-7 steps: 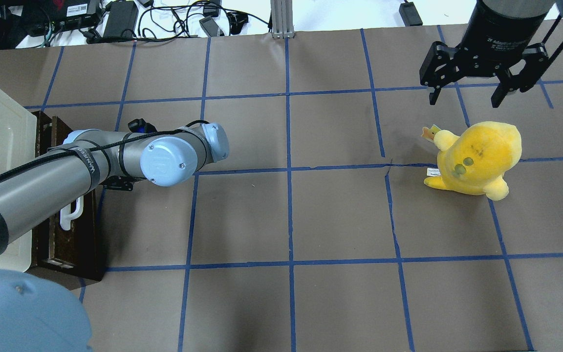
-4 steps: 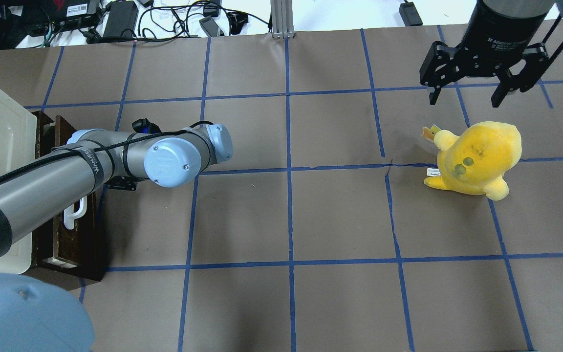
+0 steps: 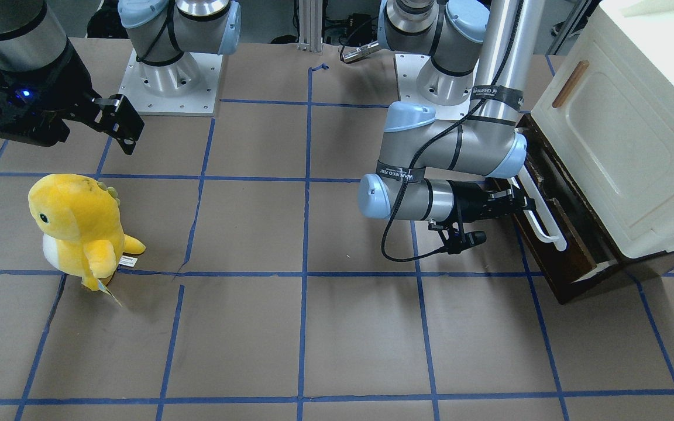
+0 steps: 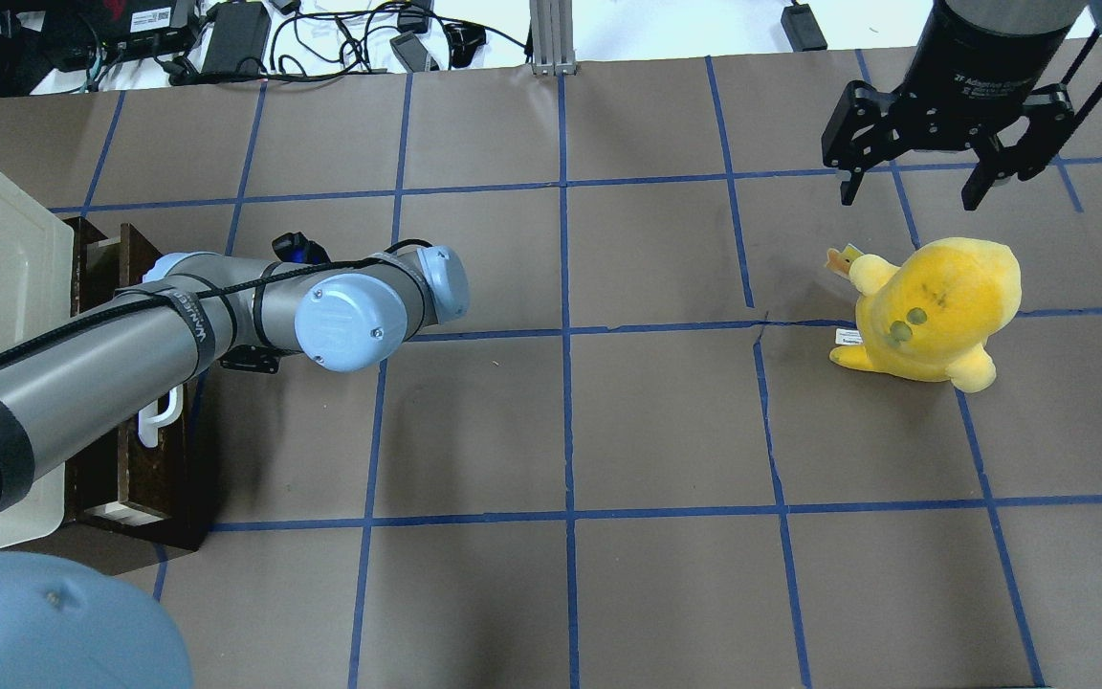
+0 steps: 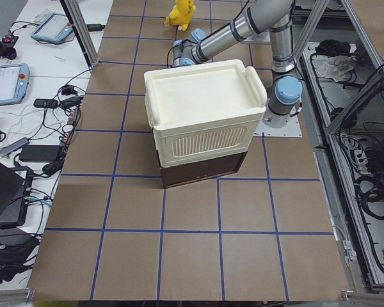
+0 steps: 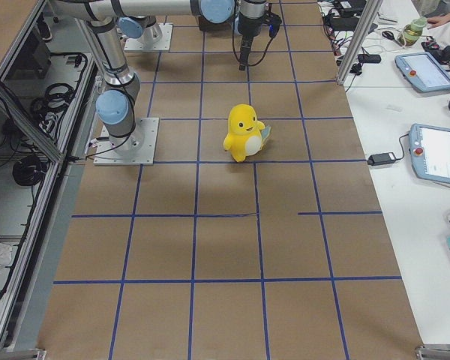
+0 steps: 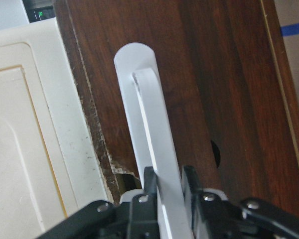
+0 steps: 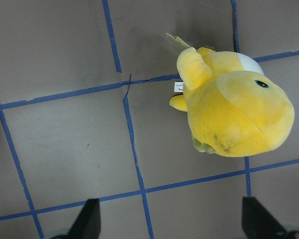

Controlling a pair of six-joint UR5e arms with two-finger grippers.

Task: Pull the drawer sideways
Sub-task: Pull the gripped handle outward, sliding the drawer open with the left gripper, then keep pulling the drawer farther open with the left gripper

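Here, left gripper [image 7: 169,180] jaws tight on drawer [image 7: 229,99] handle [image 7: 148,114]; right gripper [image 4: 908,201], "2F Adaptive", jaws wide.

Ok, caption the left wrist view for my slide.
The left gripper fingers clamp the white bar handle of the dark wooden drawer, cream cabinet alongside.

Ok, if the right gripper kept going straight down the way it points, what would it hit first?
Most likely the bare brown table, just beside the yellow plush toy. The right gripper hangs open; one finger might brush the toy, but depth is unclear.
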